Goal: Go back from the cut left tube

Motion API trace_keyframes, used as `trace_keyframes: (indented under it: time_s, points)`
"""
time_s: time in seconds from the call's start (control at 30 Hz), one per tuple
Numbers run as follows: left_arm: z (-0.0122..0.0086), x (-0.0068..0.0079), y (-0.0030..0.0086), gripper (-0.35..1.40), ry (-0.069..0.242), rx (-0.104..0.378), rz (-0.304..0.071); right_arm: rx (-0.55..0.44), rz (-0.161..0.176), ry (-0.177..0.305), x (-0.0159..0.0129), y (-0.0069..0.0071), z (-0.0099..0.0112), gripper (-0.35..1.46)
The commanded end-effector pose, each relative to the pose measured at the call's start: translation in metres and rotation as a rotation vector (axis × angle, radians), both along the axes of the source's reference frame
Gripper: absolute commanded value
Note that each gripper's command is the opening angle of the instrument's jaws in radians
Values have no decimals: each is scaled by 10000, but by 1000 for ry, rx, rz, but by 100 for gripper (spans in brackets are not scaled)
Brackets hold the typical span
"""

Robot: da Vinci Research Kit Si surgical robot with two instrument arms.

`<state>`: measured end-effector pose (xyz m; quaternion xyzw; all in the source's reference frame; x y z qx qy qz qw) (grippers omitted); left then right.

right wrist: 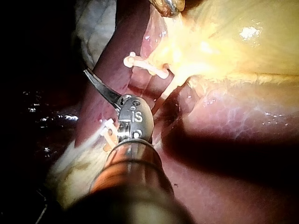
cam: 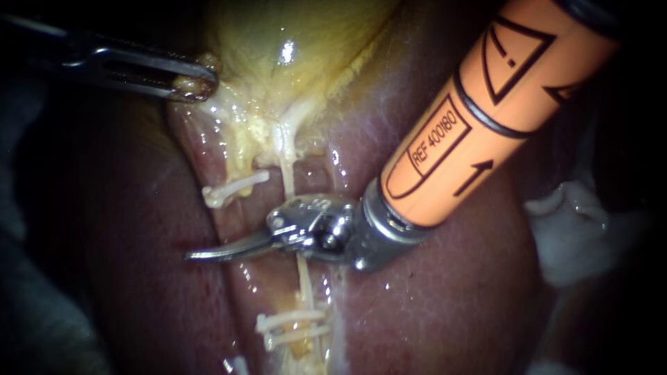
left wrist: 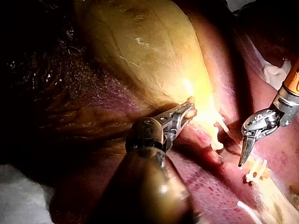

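Showing a clipped stump, left tube [cam: 241,173] lies near right instrument's closed hand [cam: 199,255].

Endoscope close over liver [cam: 451,298]; 2 wrist views oblique, opposite sides, apparently sharing clips [cam: 235,186].

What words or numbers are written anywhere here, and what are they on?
The right instrument: printed marks on its orange shaft and metal wrist; instrument marks are not read off here.
The left instrument: no writing visible.
The gallbladder, liver and clips: no writing.
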<state>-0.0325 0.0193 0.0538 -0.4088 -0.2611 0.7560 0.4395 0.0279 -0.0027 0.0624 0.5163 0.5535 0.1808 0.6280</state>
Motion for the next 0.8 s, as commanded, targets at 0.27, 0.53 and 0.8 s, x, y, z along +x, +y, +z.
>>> trace_keyframes:
  time_s: [0.27,0.53,0.8]
  points:
    - [0,1,0,-35,0,5,-2,2,-2,-2,5,-3,5,101]
    - [0,2,0,-35,0,5,-2,-11,53,-36,9,-11,11,138]
    - [1,4,-1,-35,1,3,-3,-164,209,-72,-17,-14,-2,143]
